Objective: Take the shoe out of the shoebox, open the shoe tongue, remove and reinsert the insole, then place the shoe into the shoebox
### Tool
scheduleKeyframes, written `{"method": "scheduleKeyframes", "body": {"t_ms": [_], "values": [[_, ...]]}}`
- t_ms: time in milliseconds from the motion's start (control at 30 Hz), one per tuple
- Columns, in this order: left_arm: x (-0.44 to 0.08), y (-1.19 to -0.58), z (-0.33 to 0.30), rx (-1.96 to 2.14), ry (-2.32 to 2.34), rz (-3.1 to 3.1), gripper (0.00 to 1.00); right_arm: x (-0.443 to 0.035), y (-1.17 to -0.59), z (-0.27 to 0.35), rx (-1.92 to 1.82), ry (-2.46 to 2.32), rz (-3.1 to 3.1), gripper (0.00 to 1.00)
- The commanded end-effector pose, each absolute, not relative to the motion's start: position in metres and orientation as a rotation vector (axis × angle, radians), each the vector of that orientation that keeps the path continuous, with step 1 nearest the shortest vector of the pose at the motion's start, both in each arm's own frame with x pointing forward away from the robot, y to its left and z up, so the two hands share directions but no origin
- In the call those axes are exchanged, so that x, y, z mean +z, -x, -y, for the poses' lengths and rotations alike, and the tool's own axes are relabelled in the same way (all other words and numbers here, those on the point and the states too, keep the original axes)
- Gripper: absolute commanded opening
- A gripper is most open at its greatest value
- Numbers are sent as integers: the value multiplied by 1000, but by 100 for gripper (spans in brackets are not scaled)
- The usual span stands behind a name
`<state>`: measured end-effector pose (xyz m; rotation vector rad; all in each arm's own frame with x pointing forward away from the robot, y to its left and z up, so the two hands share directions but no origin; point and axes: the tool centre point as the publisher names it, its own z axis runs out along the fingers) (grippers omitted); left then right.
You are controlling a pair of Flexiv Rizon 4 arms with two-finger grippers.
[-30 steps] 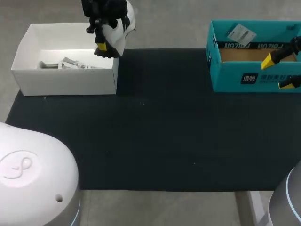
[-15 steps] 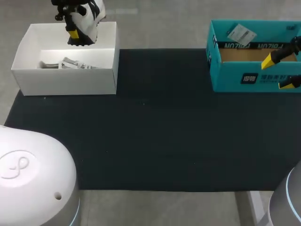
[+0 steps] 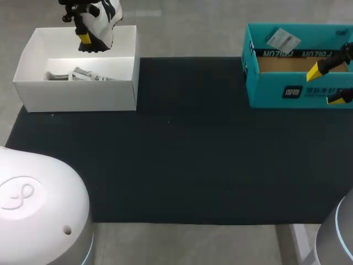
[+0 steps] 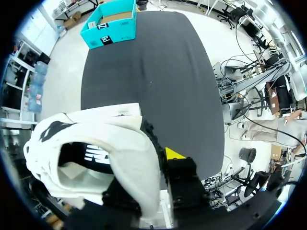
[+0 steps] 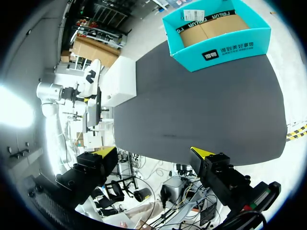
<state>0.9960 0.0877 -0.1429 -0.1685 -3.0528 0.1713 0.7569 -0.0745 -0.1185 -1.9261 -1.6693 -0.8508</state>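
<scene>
A white shoe (image 3: 103, 23) with black markings hangs over the back wall of the white shoebox (image 3: 77, 91) at the far left of the mat. My left gripper (image 3: 87, 40) is shut on the shoe, pinching its collar. In the left wrist view the shoe (image 4: 96, 158) fills the space at my left gripper (image 4: 151, 167); one yellow fingertip (image 4: 173, 153) shows beside the heel and the other is hidden. My right gripper (image 3: 328, 84) stands open at the front right of the teal box (image 3: 287, 91), with nothing between its fingers (image 5: 152, 152).
Crumpled paper (image 3: 83, 74) lies inside the white shoebox. The teal box (image 5: 216, 40) at the far right holds a brown cardboard bottom and a label. A black mat (image 3: 182, 143) covers the table between the two boxes.
My left gripper has carried the shoe leftward, from the shoebox's back right corner to over its back wall, and slightly up. The right arm has not moved.
</scene>
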Motion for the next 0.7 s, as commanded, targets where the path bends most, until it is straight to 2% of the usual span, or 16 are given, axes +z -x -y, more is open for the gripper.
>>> {"method": "scheduleKeyframes", "body": {"t_ms": [33,700], "values": [[-141,-997,-88,169,170,3052,0,-119,-757,74,-849,1929,1669,100],[-165,-1080,-178,37,241,3070,0,-119,-757,74,-849,1929,1669,100]]}}
